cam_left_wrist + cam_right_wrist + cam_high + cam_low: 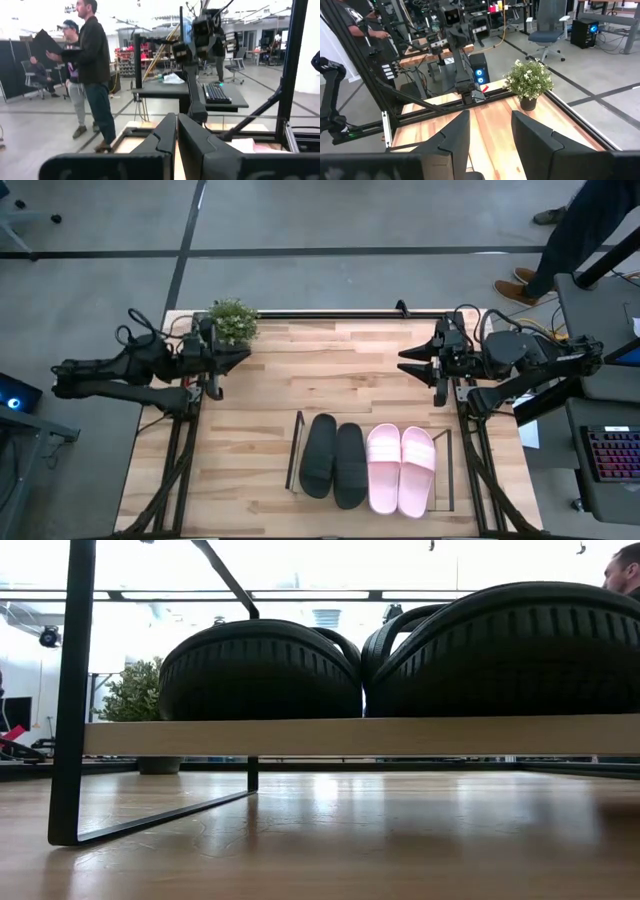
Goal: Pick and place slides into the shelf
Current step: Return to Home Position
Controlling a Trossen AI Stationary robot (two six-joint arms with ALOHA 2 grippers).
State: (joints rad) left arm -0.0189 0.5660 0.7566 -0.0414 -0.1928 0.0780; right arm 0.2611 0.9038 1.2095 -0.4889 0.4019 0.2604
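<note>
Placement looks complete: all four broad-strapped, open-toe slide sandals lie on the low light-wood shelf board with thin dark metal end frames (350,736), which stands at the near side of the larger wooden tabletop (330,370). From above, the matte black pair (334,460) fills the shelf's left half and the pale pink pair (400,470) its right half. The four lie side by side in one row between the two uprights, neighbours touching or nearly so. The level view shows the two black slides resting flat on the board, pressed against each other. No slide lies on the bare tabletop, so by my reading nothing is left to pick or place, and only parking the arms remains.

Both arms sit at the far side of the table, well apart from the shelf. The left gripper (247,357) hangs just beside a small green potted plant (233,320), its jaws closed together on nothing. The right gripper (402,366) is at the opposite edge, its jaws spread apart and empty.
</note>
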